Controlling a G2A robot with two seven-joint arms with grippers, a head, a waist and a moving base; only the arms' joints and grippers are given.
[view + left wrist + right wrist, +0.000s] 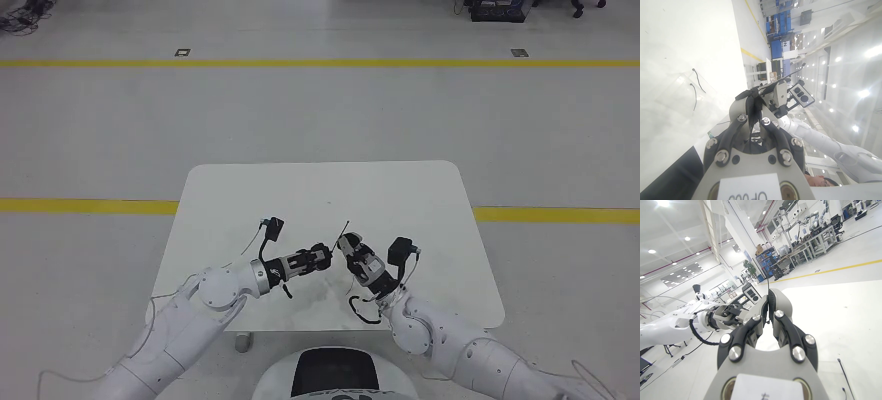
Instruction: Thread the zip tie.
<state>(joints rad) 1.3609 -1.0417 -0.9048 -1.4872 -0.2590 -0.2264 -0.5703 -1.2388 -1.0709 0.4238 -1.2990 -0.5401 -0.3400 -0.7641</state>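
Above the near middle of the white table (420, 200), my two grippers meet tip to tip. A thin black zip tie (343, 232) sticks up and away from between them. My right gripper (768, 302) is shut on the zip tie (768, 281), whose free end rises straight out of the pinched fingertips. My left gripper (752, 100) is shut on a black strand of the zip tie (751, 132) that runs back between its fingers. In the top view the left gripper (326, 254) sits just beside the right gripper (349, 250).
Two spare black zip ties (696, 79) (694, 97) lie on a clear sheet (674, 89) on the table near the grippers. The spare ties (845, 372) are also in the right wrist view. The table's far half is bare white surface.
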